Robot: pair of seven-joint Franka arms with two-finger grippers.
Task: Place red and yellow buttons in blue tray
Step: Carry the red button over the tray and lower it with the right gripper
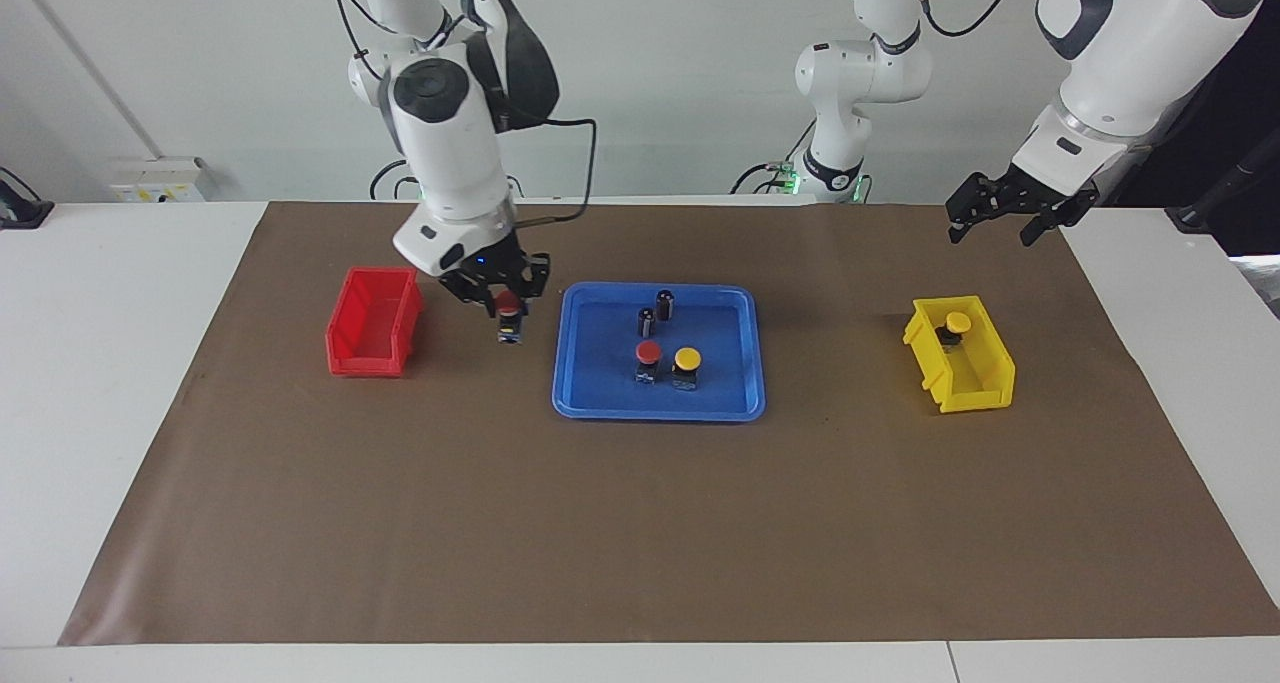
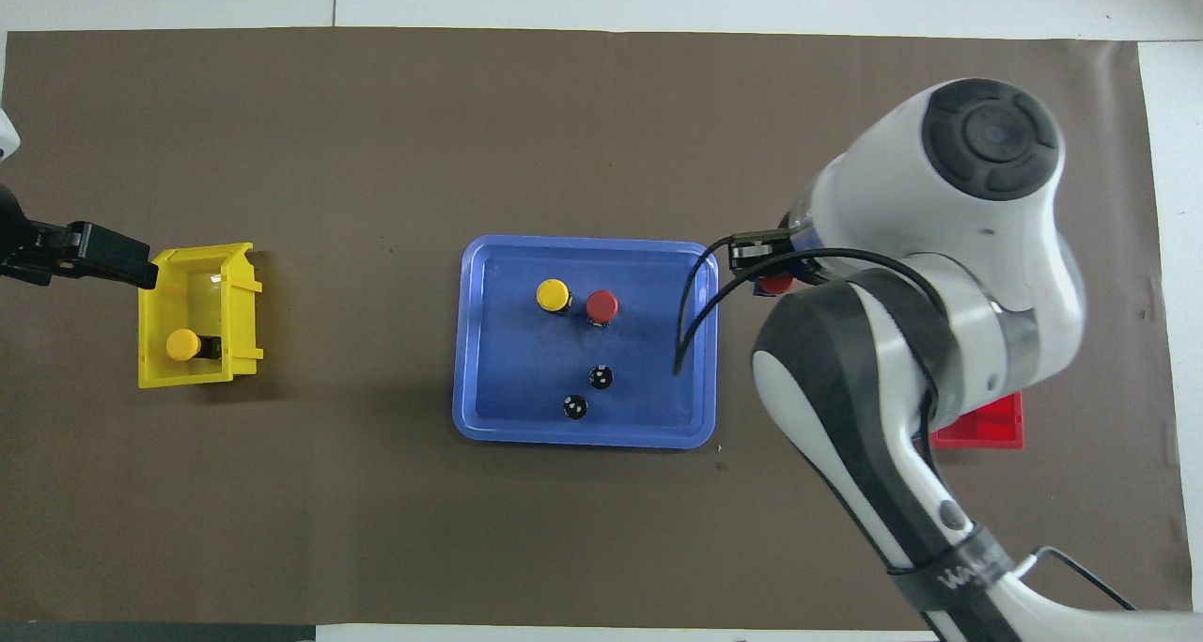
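Note:
My right gripper [image 1: 509, 311] is shut on a red button [image 1: 510, 305] and holds it in the air over the mat between the red bin and the blue tray [image 1: 600, 383]. In the overhead view the held button [image 2: 775, 284] shows just beside the tray's [image 2: 507, 388] rim. One red button [image 1: 648, 354] and one yellow button [image 1: 687, 360] stand side by side in the tray. A second yellow button [image 1: 957, 324] lies in the yellow bin [image 1: 975, 373]. My left gripper [image 1: 1003, 218] is open and empty, up in the air beside the yellow bin.
Two dark capless cylinders [image 1: 665, 304] [image 1: 646, 321] stand in the tray, nearer to the robots than the buttons. A red bin [image 1: 370, 325] stands toward the right arm's end, with nothing showing in it. A brown mat [image 1: 640, 523] covers the table.

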